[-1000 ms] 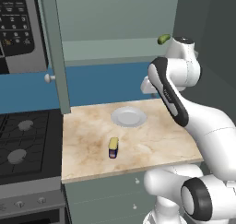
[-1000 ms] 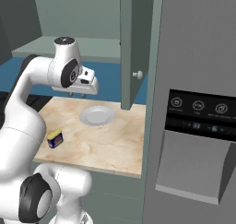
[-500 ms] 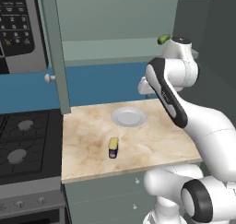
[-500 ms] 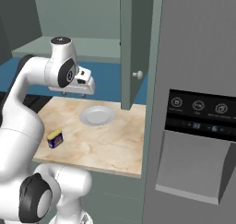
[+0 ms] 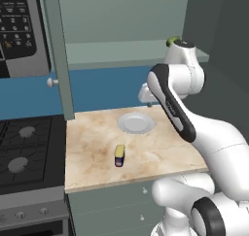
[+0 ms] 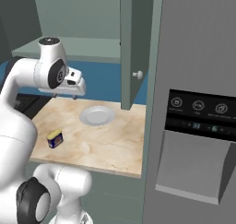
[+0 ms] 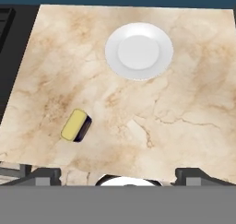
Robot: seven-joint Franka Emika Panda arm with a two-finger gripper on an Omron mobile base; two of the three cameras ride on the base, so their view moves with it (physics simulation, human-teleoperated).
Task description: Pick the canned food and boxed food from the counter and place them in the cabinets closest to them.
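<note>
The canned food (image 5: 119, 155) (image 6: 55, 138) (image 7: 76, 125), a small dark blue can with a yellow top, stands upright on the marble counter (image 5: 92, 147), near the front. My gripper (image 5: 146, 95) (image 6: 64, 97) (image 7: 117, 174) hangs well above the counter, over its front edge. Its fingers (image 7: 42, 174) stand wide apart and open, with nothing between them. The grey-green cabinets (image 5: 116, 53) (image 6: 87, 50) above have their doors swung open and the inner shelf showing. The boxed food is out of view.
A white plate (image 5: 135, 123) (image 6: 97, 115) (image 7: 139, 51) sits at the back of the counter. A small green object (image 5: 171, 40) rests on the cabinet shelf. Open doors (image 5: 58, 55) (image 6: 134, 43) flank the counter. A stove (image 5: 24, 157) lies left, a fridge (image 6: 198, 126) right.
My hand has drifted a little to the left above the counter. The can and the plate have not moved.
</note>
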